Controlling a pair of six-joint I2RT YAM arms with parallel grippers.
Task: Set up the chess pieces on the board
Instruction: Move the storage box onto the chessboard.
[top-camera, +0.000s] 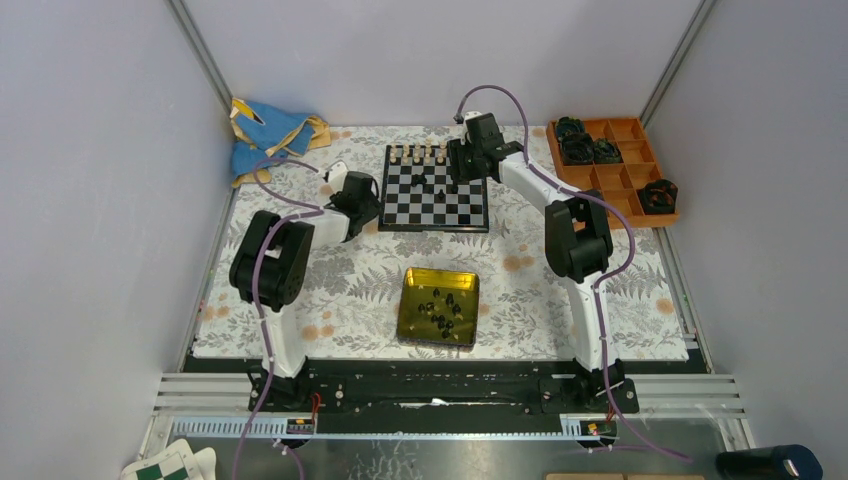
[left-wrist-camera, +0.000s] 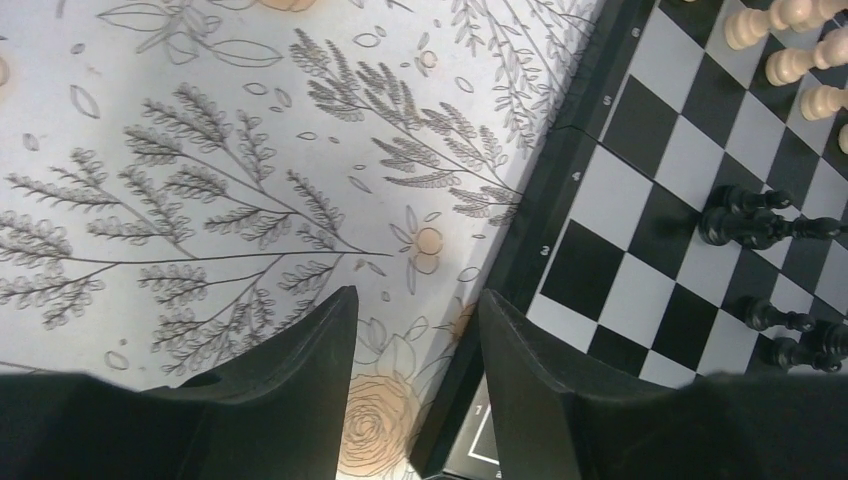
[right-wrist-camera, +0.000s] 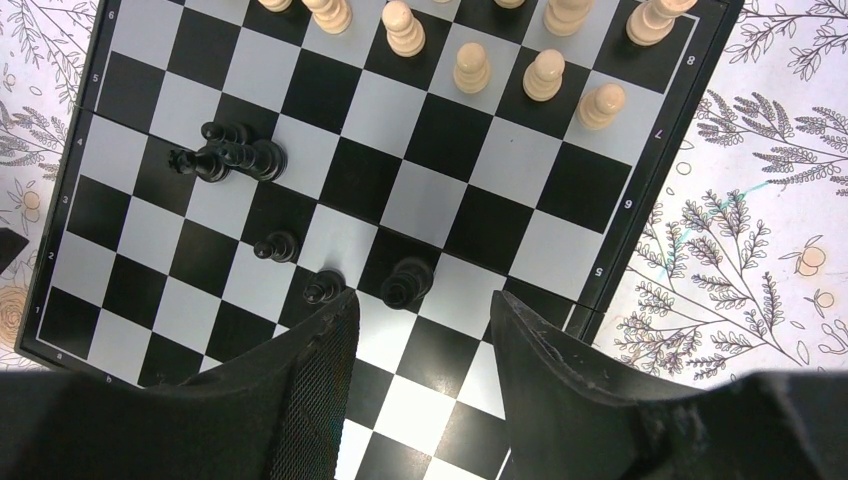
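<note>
The board lies at the back centre of the floral cloth. Cream pieces stand along its far edge. A few black pieces stand and lie mid-board; one is just ahead of my right fingers. My right gripper hovers open and empty over the board's right side. My left gripper is open and empty, low over the cloth at the board's left edge, seen from above too. More black pieces lie in the yellow tin.
An orange compartment tray with dark round lumps stands at the back right. A blue and yellow cloth lies at the back left. Grey walls close in both sides.
</note>
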